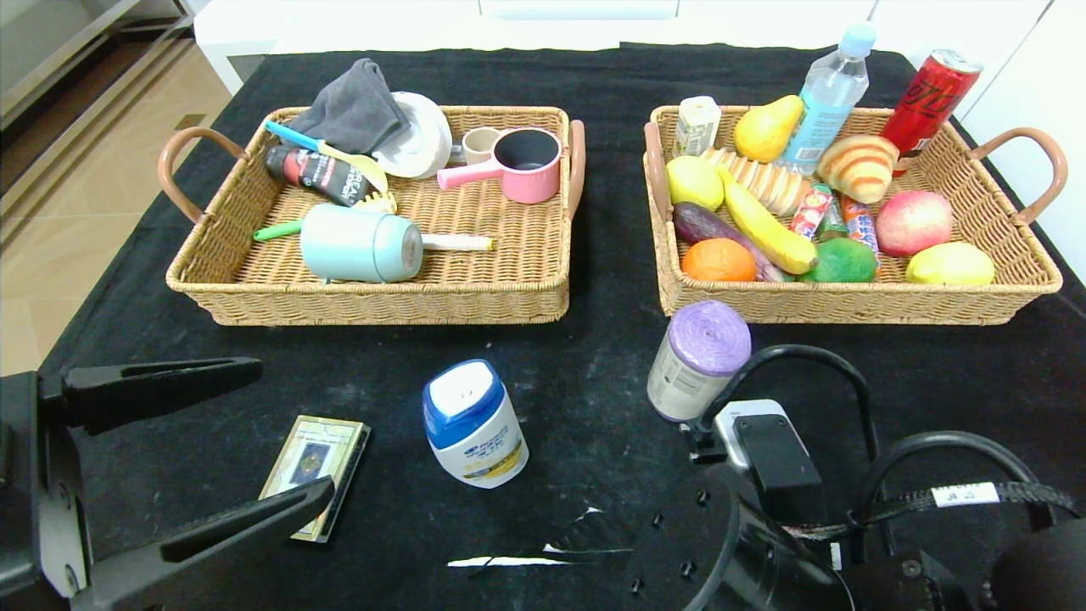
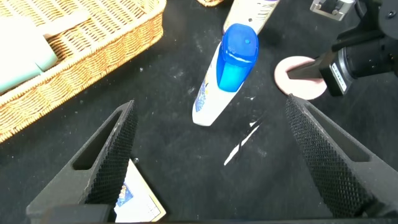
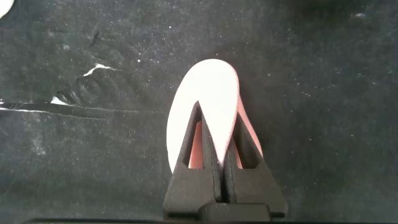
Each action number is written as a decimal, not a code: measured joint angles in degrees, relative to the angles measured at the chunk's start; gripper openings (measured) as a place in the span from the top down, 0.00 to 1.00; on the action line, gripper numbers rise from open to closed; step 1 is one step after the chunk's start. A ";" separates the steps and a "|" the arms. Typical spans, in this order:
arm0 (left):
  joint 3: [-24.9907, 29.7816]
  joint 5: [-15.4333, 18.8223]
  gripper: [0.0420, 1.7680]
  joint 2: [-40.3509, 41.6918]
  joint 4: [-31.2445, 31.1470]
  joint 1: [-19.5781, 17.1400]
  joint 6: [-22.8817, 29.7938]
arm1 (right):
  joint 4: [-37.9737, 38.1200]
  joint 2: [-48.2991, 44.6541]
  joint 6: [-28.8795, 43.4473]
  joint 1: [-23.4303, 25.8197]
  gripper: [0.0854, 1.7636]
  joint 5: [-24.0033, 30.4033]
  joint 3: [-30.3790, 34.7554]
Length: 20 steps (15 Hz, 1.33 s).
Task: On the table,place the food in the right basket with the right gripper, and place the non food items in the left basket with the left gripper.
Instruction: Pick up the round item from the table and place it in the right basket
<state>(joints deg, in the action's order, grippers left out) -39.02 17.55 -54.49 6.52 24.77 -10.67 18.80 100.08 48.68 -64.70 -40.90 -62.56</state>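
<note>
The right hand (image 3: 216,134) sits pinched shut over a flat pink-and-white oval disc (image 3: 208,93) on the black-clothed bench (image 1: 594,280); whether it grips it is unclear. The left hand (image 2: 211,155) hangs wide open, empty, near the blue-capped white bottle (image 2: 225,74).

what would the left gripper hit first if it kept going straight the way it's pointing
Probably the blue-capped white bottle, which lies centred ahead of the open left gripper. The card sits beside one finger, off that line. Depth is uncertain.

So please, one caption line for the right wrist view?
Shut right gripper poised over a flat pink object on the black table.
</note>
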 joint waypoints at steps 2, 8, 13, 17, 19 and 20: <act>0.00 0.02 0.03 -0.07 0.00 0.02 0.00 | 0.40 -0.94 -0.12 -0.05 0.96 -0.02 -0.02; 0.00 0.00 0.03 -0.18 0.00 0.00 0.01 | 4.29 -4.44 -0.48 0.15 0.96 -0.91 -0.09; 0.00 0.00 0.03 -0.20 0.01 0.02 0.00 | 5.81 -7.20 -3.75 2.90 0.96 -0.94 -0.09; 0.07 -0.04 0.03 -0.20 0.01 0.02 -0.44 | 5.34 -10.59 -8.36 7.39 0.96 -1.07 -0.45; 0.07 -0.02 0.03 -0.20 0.00 0.02 -0.55 | 5.05 -12.46 -11.69 9.83 0.96 -1.00 -1.02; 0.09 -0.04 0.03 -0.20 0.01 0.02 -0.52 | 4.96 -13.21 -13.21 10.97 0.96 -0.99 -1.63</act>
<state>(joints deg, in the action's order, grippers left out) -38.94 17.52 -54.69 6.53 24.80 -11.19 23.76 86.87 35.46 -53.72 -41.89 -64.20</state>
